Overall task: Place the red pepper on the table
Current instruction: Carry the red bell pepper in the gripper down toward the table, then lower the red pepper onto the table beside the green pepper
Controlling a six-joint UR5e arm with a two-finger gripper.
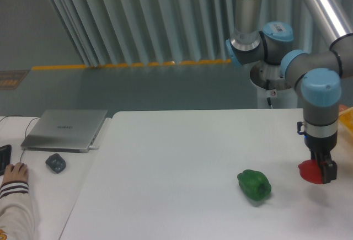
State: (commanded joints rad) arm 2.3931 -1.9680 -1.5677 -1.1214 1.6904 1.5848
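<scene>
I have the gripper (pixel 321 169) pointing straight down near the right edge of the table (pixel 176 163), its fingers clenched on the red pepper (pixel 310 171). The pepper sits low between the fingers; its underside hangs clear above the tabletop. The green bell pepper (pixel 255 185) lies on the table to the left of the gripper, apart from it, toward the front edge. On the adjoining white desk (pixel 33 163) at the left I see a closed silver laptop (pixel 65 129), a dark mouse (pixel 55 163) near it, and a person's hand (pixel 14 172) in a striped sleeve at the front left.
</scene>
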